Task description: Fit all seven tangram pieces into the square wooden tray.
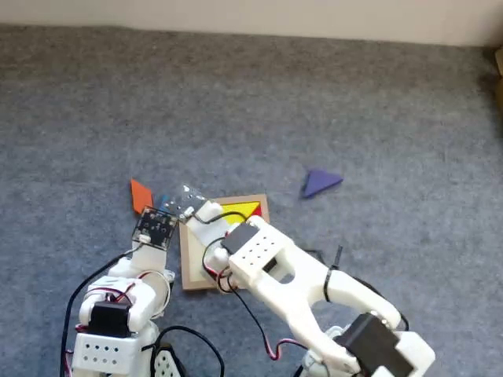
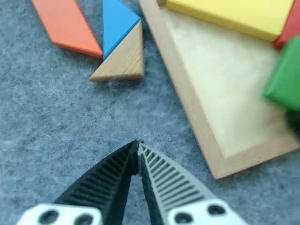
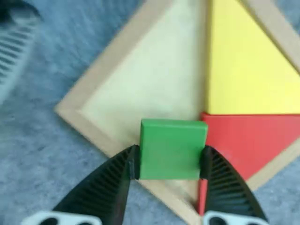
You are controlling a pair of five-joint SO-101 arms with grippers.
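Observation:
The square wooden tray [image 2: 183,91] lies on grey carpet with a yellow triangle [image 3: 248,65] and a red triangle [image 3: 251,140] in it. My right gripper [image 3: 169,161] is opening around a green square [image 3: 173,147], just above the tray's near corner beside the red triangle. My left gripper [image 2: 138,146] is shut and empty, low over the carpet beside the tray's edge. Ahead of it lie an orange parallelogram [image 2: 65,23], a blue triangle [image 2: 117,21] and a plain wooden triangle [image 2: 123,61]. A purple triangle [image 1: 321,182] lies apart on the carpet.
In the high view both arms crowd around the tray [image 1: 187,267], the right arm [image 1: 267,263] covering much of it. Cables trail between the arm bases. The orange parallelogram [image 1: 141,195] sits close to the left arm [image 1: 155,228].

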